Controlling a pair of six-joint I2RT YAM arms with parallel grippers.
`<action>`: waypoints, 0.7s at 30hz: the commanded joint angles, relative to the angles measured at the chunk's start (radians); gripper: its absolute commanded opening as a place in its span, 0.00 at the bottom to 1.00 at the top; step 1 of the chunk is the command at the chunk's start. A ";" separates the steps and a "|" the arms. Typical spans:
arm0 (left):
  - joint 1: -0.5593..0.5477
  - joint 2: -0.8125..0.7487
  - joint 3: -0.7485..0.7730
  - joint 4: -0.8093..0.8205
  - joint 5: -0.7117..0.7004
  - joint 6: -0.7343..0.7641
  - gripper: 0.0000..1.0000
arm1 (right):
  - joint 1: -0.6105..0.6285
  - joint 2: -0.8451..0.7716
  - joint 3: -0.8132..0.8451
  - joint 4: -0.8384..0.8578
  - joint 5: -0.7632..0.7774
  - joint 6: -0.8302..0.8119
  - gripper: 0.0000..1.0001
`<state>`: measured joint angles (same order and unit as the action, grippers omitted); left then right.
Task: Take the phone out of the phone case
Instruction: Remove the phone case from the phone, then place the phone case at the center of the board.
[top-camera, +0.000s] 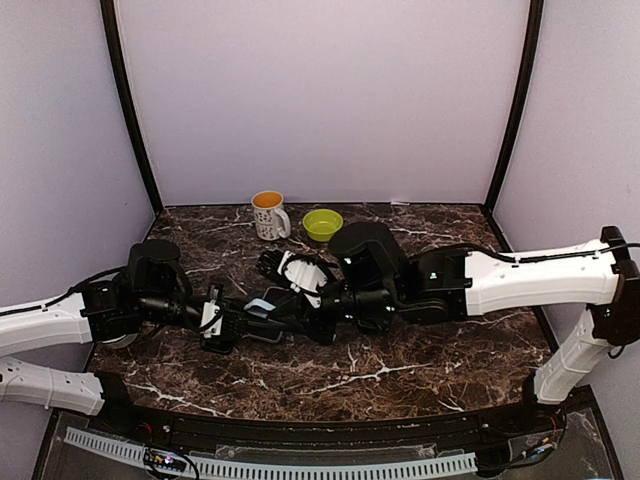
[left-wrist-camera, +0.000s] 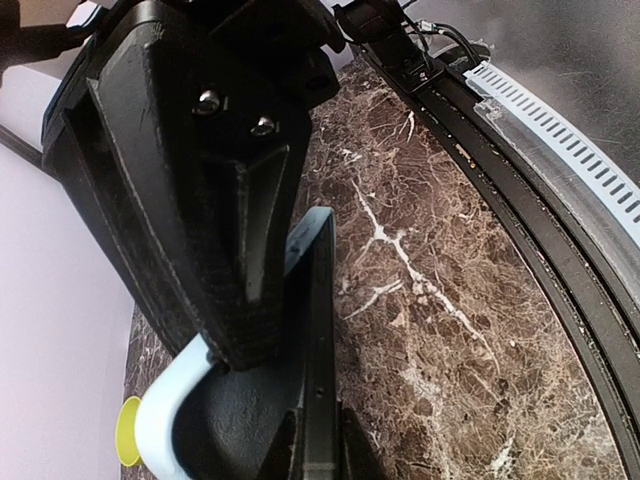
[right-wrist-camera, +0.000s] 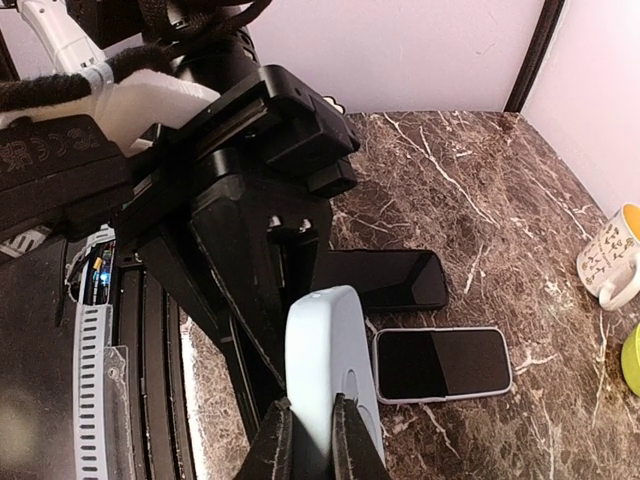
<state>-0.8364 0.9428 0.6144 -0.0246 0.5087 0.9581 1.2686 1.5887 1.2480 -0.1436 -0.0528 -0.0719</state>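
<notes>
Item: light-blue phone case (right-wrist-camera: 322, 360), held clear of the table (top-camera: 400, 370) at mid-table, between the two arms.
Attitude: on edge, with its back and an oval cut-out turned toward the right wrist camera.
Long axis: runs left to right across the table, from one hand straight to the other.
Left hand (top-camera: 228, 325): jaws narrow, clamped on the phone. One finger of the right hand lies over the rim in the left wrist view.
Right hand (right-wrist-camera: 310, 440): jaws narrow, pinching the case's near end between the fingertips.
Nearer arm: the right, as it alone grips the case.
Phone: held by the left hand. The left wrist view shows a dark body (left-wrist-camera: 235, 430) inside the pale rim, but whether it is seated or partly freed is not clear.
Other items: a dark phone (right-wrist-camera: 385, 280) and a pale-rimmed phone (right-wrist-camera: 443, 363) lie flat on the table just beyond the case, apart from both hands.
Assessment: separation turns on the shared axis. In my judgement one hand must hold the rim while the other peels or pushes across that axis, because a straight pull apart along it would only strain both grips.
</notes>
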 joint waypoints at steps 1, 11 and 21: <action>0.035 -0.064 0.015 0.121 -0.086 0.011 0.00 | -0.014 -0.035 -0.086 -0.318 -0.006 0.026 0.00; 0.036 -0.058 0.013 0.114 -0.080 0.018 0.00 | -0.077 -0.184 -0.177 -0.287 0.193 0.096 0.00; 0.036 -0.064 0.017 0.107 -0.042 0.018 0.00 | -0.279 -0.334 -0.211 -0.112 0.395 0.237 0.00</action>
<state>-0.8032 0.9131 0.6060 0.0124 0.4492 0.9688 1.0660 1.2789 1.0382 -0.3618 0.2291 0.0696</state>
